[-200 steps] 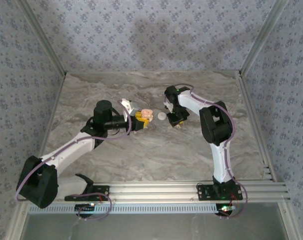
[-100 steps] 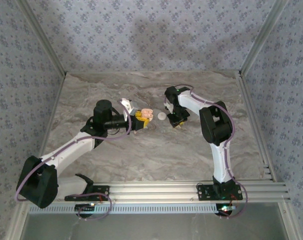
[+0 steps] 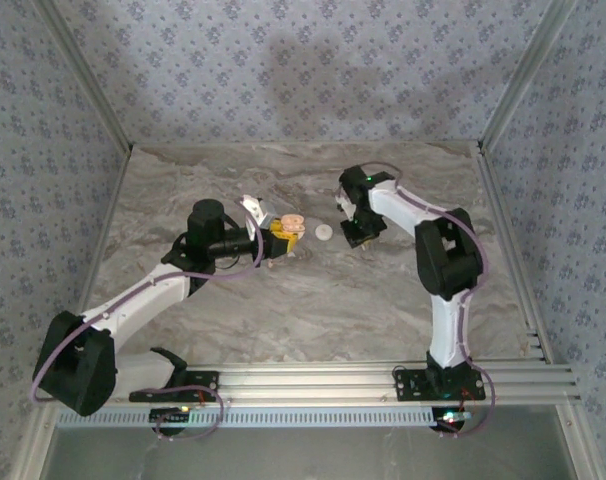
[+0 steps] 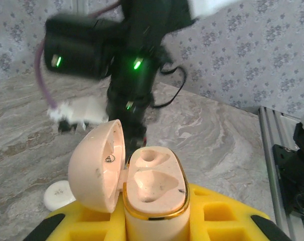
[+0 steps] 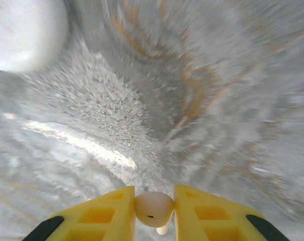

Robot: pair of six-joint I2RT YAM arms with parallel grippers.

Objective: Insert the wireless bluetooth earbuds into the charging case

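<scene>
Left fingers (image 4: 237, 224) clamp the charging case (image 4: 154, 183), lid open — right fingers (image 5: 104, 213), right of the case, pinch one earbud (image 5: 153, 206).

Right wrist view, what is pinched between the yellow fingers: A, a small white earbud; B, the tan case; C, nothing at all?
A: a small white earbud sits clamped in the right gripper.

**Pale pinks, yellow and marbled grey**

The charging case (image 4: 154, 186) is tan-pink with a thin gold rim; the earbud (image 5: 153, 208) is creamy white. The jaws are yellow with black corners. The worktop (image 3: 283, 310) shows grey-brown marble veining, the walls (image 3: 283, 70) a blue-grey floral print. A disc (image 4: 59, 195) is white.
</scene>
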